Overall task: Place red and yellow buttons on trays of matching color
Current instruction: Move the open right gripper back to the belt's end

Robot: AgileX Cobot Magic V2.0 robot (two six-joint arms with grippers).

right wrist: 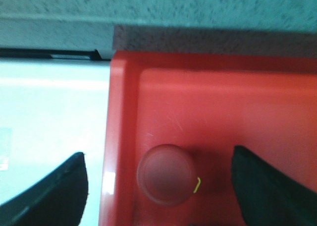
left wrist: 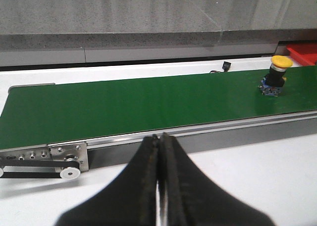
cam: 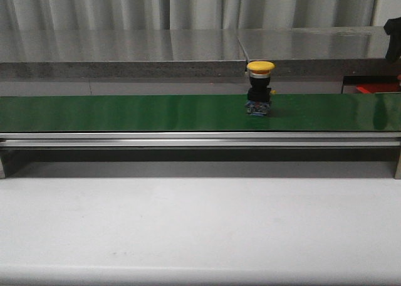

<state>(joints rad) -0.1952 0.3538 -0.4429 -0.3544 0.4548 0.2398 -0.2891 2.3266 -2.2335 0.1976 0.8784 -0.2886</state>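
A yellow button (cam: 260,87) stands upright on the green conveyor belt (cam: 125,113), right of the middle; it also shows in the left wrist view (left wrist: 276,76). A red button (right wrist: 166,175) sits in the red tray (right wrist: 223,102), whose edge shows at the far right in the front view (cam: 376,87). My right gripper (right wrist: 159,176) is open above the tray, its fingers apart on either side of the red button and clear of it. My left gripper (left wrist: 160,138) is shut and empty in front of the conveyor's left part. The yellow tray is out of view.
The conveyor's metal rail (cam: 200,138) runs across the white table (cam: 200,229). A grey counter (cam: 125,47) stands behind the belt. A pulley (left wrist: 70,173) sits at the belt's end by my left gripper.
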